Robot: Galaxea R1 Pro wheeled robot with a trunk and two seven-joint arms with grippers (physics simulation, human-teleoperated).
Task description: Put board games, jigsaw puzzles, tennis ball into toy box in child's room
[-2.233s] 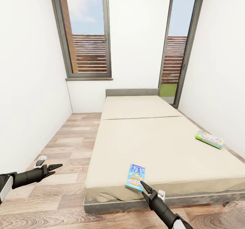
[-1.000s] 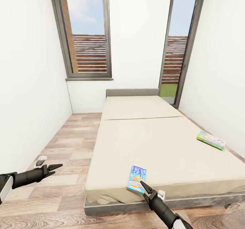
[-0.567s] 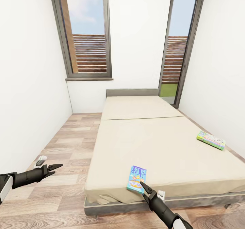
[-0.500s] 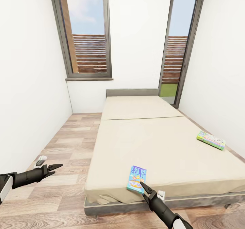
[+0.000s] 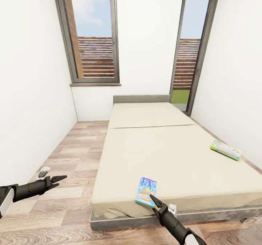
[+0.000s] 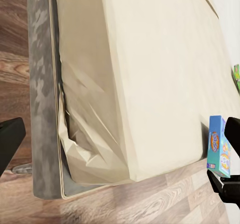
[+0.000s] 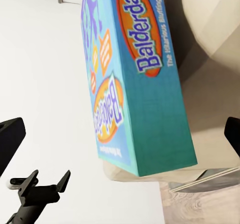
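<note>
The bed (image 5: 160, 154) has a beige mattress and a grey frame, and stretches away from me. A blue-purple board game (image 5: 145, 191) lies flat near the foot edge of the bed. A green-edged board game (image 5: 225, 149) lies by its right side. My right gripper (image 5: 153, 200) is open, with its tips just short of the blue game's near end. In the right wrist view that game (image 7: 135, 84) shows close up between the spread fingers (image 7: 10, 136). My left gripper (image 5: 60, 180) hangs open over the floor to the left of the bed. The table and toy box are out of view.
A strip of wood floor (image 5: 72, 154) runs between the bed and the left white wall (image 5: 29, 92). The right wall (image 5: 236, 92) stands close to the bed. Tall windows (image 5: 94, 37) fill the far wall behind the grey headboard (image 5: 141, 98).
The whole view shifted very slightly after the earliest frame. Over the last second nothing has visibly moved.
</note>
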